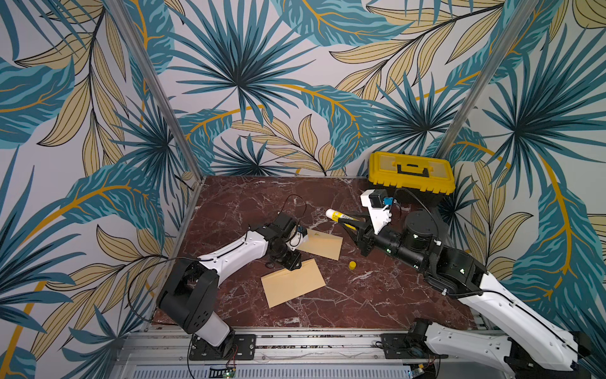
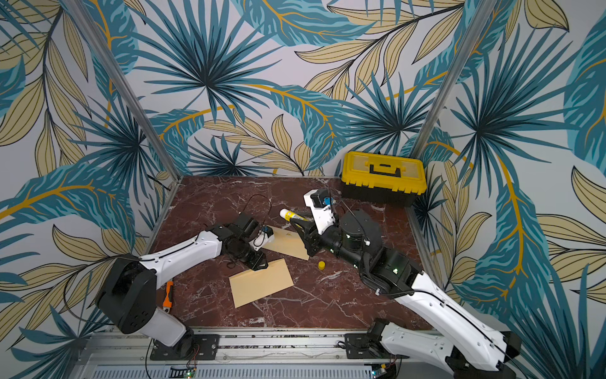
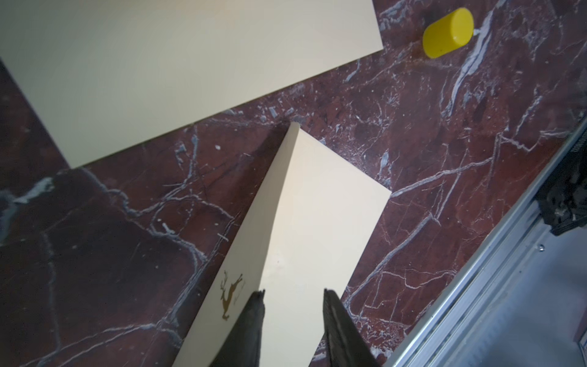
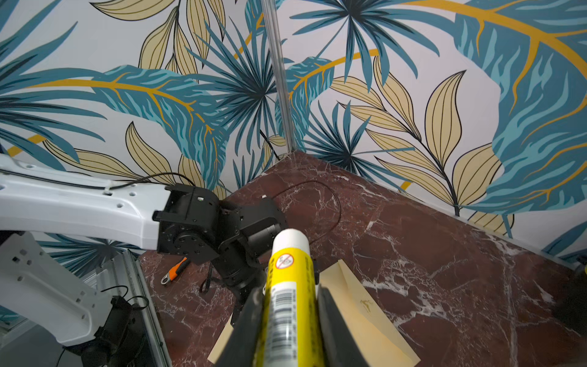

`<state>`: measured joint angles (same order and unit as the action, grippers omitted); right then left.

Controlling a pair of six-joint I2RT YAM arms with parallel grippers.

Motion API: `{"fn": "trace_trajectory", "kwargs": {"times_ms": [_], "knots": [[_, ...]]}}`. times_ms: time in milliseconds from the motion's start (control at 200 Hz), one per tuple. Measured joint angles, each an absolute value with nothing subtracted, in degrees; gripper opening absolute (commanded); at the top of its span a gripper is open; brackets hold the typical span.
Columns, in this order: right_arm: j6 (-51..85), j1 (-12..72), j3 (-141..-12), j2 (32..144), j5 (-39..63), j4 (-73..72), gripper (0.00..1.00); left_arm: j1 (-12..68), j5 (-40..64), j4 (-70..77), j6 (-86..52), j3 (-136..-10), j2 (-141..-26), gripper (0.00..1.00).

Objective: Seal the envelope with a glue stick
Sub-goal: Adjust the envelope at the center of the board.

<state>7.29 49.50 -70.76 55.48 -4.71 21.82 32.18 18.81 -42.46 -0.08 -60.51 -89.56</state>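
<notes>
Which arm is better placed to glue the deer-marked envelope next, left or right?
Right. The right gripper is shut on the uncapped glue stick, white tip exposed, high up and well away from the deer-marked envelope. The left gripper holds no glue; its jaws stand apart over that envelope.

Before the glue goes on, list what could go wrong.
1. The left fingers stand open over the envelope, so it may slide under the glue stick.
2. The cap lies loose close by and may get knocked away.
3. The bare tip may smear the second envelope.
</notes>
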Motion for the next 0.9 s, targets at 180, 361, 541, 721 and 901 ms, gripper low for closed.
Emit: {"fn": "trace_trajectory", "kwargs": {"times_ms": [180,361,541,721,901], "knots": [[8.23,49.5,-70.59,54.19,-5.17,22.94,0.0,32.27,13.89,-44.73,5.19,-62.13,-90.56,0.45],[8.71,49.5,-70.48,54.17,-5.15,23.11,0.0,32.27,10.33,-46.61,9.56,-64.1,-96.16,0.44],[8.84,49.5,-70.48,54.15,-5.19,23.68,0.0,32.27,8.49,-47.77,10.07,-64.07,-98.76,0.18],[9.21,49.5,-70.52,54.76,-5.56,26.52,0.0,32.27,10.48,-46.63,7.6,-63.55,-98.17,0.08],[10.17,49.5,-72.03,56.95,-6.04,31.75,0.0,32.25,16.08,-42.5,1.26,-59.4,-93.91,0.06]]}}
